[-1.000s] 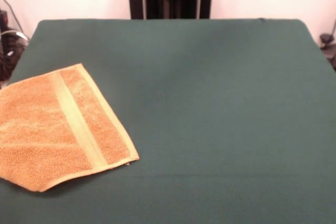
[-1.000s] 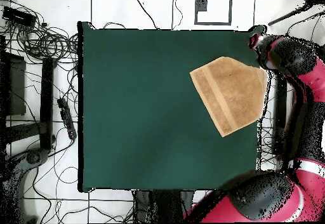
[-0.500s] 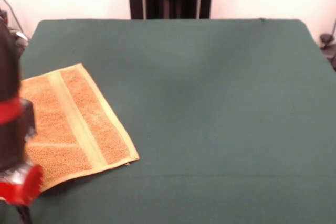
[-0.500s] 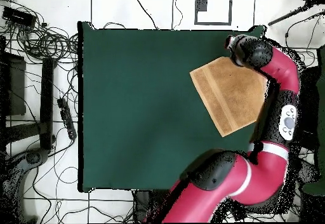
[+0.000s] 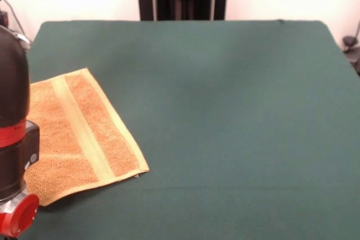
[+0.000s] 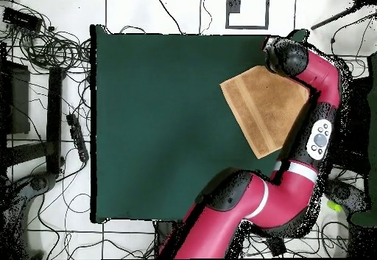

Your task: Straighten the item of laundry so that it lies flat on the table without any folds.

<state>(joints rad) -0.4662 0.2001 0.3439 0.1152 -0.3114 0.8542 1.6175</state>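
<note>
Desk: dark green felt-like cover, far bigger than anything on it; most of its surface bare in both views.

Arm: red and black, curving up the 3 o'clock side of the overhead view, its black end segment over the towel's corner at about 1 o'clock. In the front view the same end fills the 9 o'clock edge, low over the cloth. Probably set there to reach a corner or edge to pull out.

Pincer: hidden under the arm's end; wide open, but cannot tell whether it touches cloth.

Hand towel: orange-tan terry, lying at the desk's 9 o'clock edge in the front view, turned askew, paler stripe running lengthwise. The visible part looks smooth; the part under the arm is unseen, so a fold there cannot be ruled out.

Containers: none seen.
</note>
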